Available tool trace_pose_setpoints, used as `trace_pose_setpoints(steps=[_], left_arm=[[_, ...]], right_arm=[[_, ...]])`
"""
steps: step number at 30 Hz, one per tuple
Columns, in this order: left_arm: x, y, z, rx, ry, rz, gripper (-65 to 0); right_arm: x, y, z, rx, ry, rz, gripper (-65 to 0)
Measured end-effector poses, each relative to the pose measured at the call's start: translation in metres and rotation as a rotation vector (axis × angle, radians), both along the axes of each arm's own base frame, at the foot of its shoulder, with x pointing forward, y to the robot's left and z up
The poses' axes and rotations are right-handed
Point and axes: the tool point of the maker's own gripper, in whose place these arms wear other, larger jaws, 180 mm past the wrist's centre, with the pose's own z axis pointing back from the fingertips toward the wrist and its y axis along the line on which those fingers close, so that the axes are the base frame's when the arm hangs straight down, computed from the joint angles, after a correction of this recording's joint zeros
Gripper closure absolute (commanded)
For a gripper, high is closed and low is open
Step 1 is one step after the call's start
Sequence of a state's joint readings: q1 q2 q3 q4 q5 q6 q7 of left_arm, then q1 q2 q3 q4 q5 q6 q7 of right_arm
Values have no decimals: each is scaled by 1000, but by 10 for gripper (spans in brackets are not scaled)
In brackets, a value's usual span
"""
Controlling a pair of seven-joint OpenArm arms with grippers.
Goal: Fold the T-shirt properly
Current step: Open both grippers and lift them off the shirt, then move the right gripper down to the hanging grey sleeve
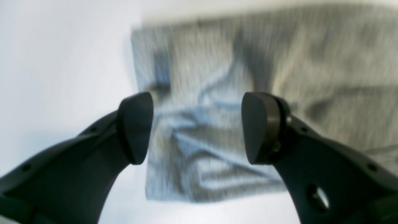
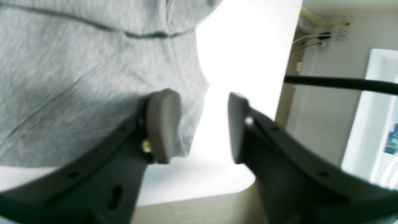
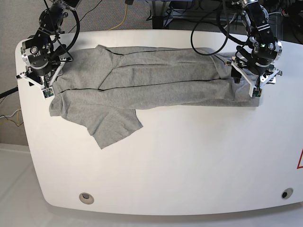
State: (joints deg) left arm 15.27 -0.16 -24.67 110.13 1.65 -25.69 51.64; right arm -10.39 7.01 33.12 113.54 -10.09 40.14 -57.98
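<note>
Task status: early to middle stage, by judgement.

T-shirt: spread lengthwise along the far edge of the table, reaching nearly from the far-left corner to the far-right corner in the base view. Lengthwise fold lines visible across the body; one long side apparently turned over onto the body, forming a narrow band. One sleeve left projecting from the band toward the near edge, near the left end. Wrinkles present at both ends.

Left gripper: positioned above the end of the T-shirt at the far-right corner in the base view. Jaws standing wide apart, nothing between them; crumpled fabric in view below, blurred in the wrist picture.

Right gripper: positioned at the end of the T-shirt at the far-left corner in the base view. Jaws apart with bare table showing in the gap; one pad against or just over the fabric edge, contact not determinable. No cloth clamped.

Done, as far as visible: garment laid out, first lengthwise fold apparently made.

Remaining, by judgement: tuck the projecting sleeve, complete the lengthwise fold on the other side if required, smooth the wrinkles, then fold the band across its length into a compact stack.

Caution: loose knit fabric, likely to slip or bunch if pinched at a single layer.
</note>
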Motion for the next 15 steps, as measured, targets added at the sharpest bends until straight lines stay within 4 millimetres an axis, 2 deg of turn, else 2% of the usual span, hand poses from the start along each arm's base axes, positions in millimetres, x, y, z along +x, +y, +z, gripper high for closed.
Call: trace_pose_setpoints(steps=[6,10,13,15], left_arm=[[-16,0,-9,1,39,-2,-409],[-25,-1,-14,0,62,-4,-409],[-25,0,-14,0,59,-4,-409],[-21,1,-10,0,29,-3,-409]], right_arm=[[-15,-16,0,-8,3,-62,-150],[-29,-26,-3,-25,35,-86,-146],[-30,-26,-3,-27,34,-85,-147],[-21,-22,0,-18,-3,-62,-149]])
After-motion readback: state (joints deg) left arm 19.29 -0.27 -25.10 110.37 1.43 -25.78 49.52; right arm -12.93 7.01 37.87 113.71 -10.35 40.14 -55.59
